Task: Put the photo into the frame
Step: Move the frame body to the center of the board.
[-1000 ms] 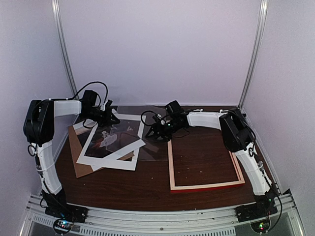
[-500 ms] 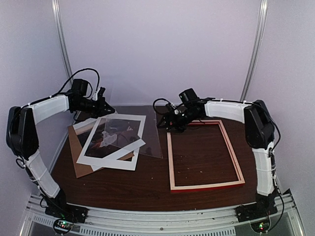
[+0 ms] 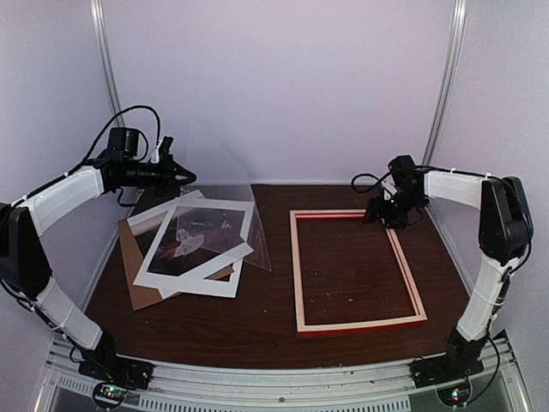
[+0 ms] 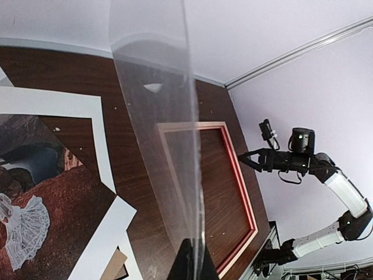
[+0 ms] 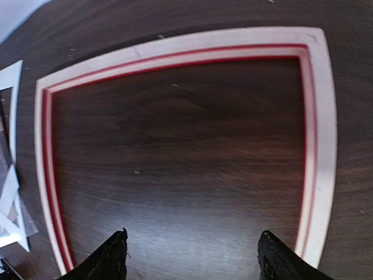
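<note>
frame (image 3: 298,275), brown board (image 3: 129,268) on table (image 3: 266,313)

On the right, the frame (image 3: 297,275) is pale, matt bare wood with red-painted edges. The table (image 3: 266,318) is dark woodgrain, faintly glossy. On the left, the clear sheet (image 4: 157,105) is smooth and glossy, and the white mat (image 3: 157,249) is matt card.

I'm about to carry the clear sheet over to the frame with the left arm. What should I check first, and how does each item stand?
1. Left gripper shut on the edge of the clear sheet: ok.
2. Clear sheet lifted fully off the white mat: cannot tell; it hangs tilted and its low edge may be touching.
3. Frame flat, pale back up, nothing inside it: ok.
4. Space above the frame free: not ok; the right gripper hangs open over its far right corner.
5. Photo ready to follow: not ok; it lies partly under the white mat.
</note>
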Controlling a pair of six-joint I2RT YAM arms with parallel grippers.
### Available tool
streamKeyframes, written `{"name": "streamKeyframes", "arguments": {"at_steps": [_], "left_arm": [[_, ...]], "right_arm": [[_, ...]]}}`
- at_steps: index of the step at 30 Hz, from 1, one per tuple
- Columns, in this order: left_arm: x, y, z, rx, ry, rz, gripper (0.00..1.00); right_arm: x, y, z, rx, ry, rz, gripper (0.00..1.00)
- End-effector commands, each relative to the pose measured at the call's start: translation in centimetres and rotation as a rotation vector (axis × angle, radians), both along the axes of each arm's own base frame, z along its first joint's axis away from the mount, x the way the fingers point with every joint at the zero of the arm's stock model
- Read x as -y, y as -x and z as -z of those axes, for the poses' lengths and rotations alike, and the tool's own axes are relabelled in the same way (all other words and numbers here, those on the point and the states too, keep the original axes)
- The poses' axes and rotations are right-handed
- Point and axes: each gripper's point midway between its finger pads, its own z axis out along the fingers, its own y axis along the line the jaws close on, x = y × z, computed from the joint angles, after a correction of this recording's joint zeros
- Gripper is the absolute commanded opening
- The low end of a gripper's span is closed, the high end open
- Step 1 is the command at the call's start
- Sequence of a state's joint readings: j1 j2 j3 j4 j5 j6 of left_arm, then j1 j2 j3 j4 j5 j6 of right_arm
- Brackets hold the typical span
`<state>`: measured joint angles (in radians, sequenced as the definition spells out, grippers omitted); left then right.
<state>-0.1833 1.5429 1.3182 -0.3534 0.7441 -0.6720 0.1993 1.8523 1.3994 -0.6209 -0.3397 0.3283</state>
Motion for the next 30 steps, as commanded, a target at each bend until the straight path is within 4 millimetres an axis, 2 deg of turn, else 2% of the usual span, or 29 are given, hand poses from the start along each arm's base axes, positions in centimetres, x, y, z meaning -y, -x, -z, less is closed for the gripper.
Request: {"name": "streamKeyframes", "arguments": {"at_steps": [1, 9, 15, 19, 30], "left_arm": [[0.8, 1.1, -5.1, 0.144, 0.058, 0.030, 0.00], [1.9, 2.8, -7.6, 0.212, 0.087, 0.074, 0.00], [2.7, 3.2, -7.5, 0.215, 0.097, 0.096, 0.00], [3.0, 3.1, -7.2, 0.216, 0.108, 0.102, 0.00], [4.0, 2.5, -5.8, 0.176, 0.108, 0.099, 0.00]], "right_arm": [[5.4, 2.4, 1.3, -0.070, 0.242, 0.049, 0.75], [8.4, 5.0, 3.7, -0.163, 0.350, 0.068, 0.71], [9.9, 6.3, 4.8, -0.198, 0.364, 0.089, 0.67], [10.0, 6.8, 5.8, -0.218, 0.349, 0.087, 0.62], [8.3, 7.6, 7.6, -0.235, 0.247, 0.086, 0.42]]}}
